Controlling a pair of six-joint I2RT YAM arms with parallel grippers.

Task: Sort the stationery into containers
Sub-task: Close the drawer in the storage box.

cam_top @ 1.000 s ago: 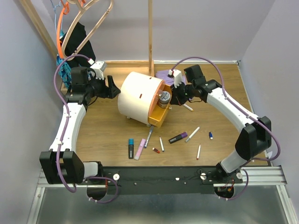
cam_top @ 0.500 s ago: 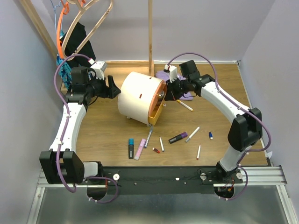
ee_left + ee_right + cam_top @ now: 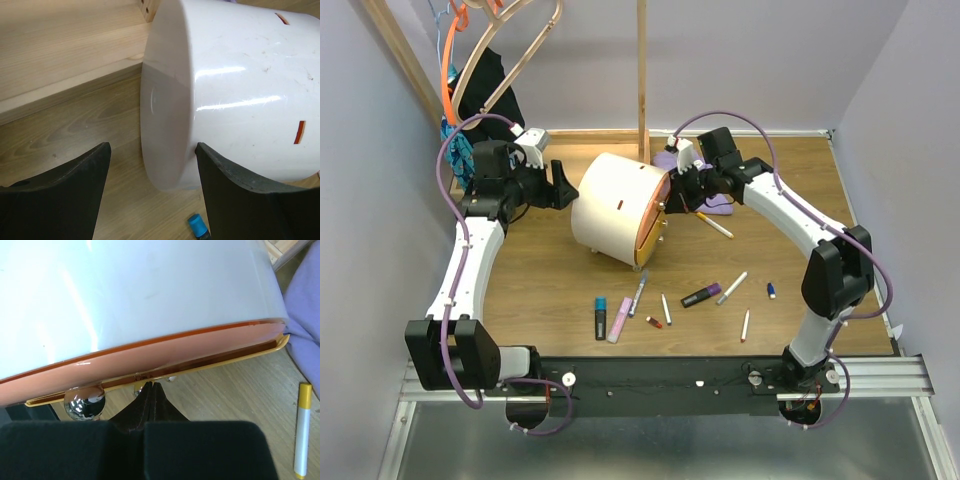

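Several markers (image 3: 701, 295) are lying on the worktop (image 3: 540, 270) before the drum (image 3: 615, 200): light, slick, probably rolling, so pinching mid-barrel suits. Right end effector (image 3: 675, 197) is touching the orange drawer (image 3: 653, 228), closed; left end effector (image 3: 560, 185) is gaping open.

- Top view: bright, even light from above, soft faint shadows on the table (image 3: 550, 270), sharp all over.
- Left wrist: streaky glare on the white drum (image 3: 240, 75).
- Right wrist: drum wall washed out by glare (near-white), and the right gripper (image 3: 150, 390) is blurred up close.
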